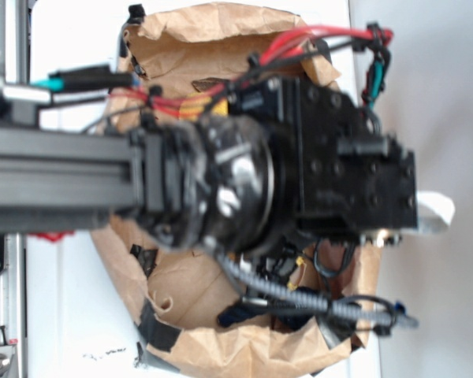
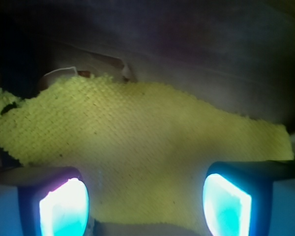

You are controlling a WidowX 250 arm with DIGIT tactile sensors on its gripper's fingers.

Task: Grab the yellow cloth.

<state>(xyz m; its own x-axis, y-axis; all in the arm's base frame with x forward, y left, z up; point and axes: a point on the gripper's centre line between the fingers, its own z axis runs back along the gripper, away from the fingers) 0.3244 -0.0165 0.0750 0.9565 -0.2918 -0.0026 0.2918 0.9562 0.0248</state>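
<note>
- The robot arm (image 1: 221,185) is big and black, and it fills most of the outside view. It reaches in from the left and hangs over a brown paper bag (image 1: 213,346).
- The bag is crinkly and open at the top. Its edges show above and below the arm.
- Red wires (image 1: 315,38) loop over the top of the arm, and a gray ribbed cable (image 1: 299,295) runs under it.
- In the outside view the arm hides the middle of the inside of the bag — only a tiny bit of yellow peeks out near the red wires, and I cannot tell what it is.
- The close-up camera looks down into the bag. There the yellow cloth (image 2: 137,147) lies spread out flat, fuzzy and bright, going from the left side nearly to the right side.
- The gripper (image 2: 145,199) has its two fingers spread wide apart. One finger (image 2: 64,204) glows blue-green at the bottom left, and the other is at the bottom right.
- The yellow cloth sits right between the two fingers — nothing is pinched yet.
- I cannot tell if the fingers are touching the cloth or are just above it.
- Behind the cloth the bag wall (image 2: 187,54) looks dark and shadowy.
</note>
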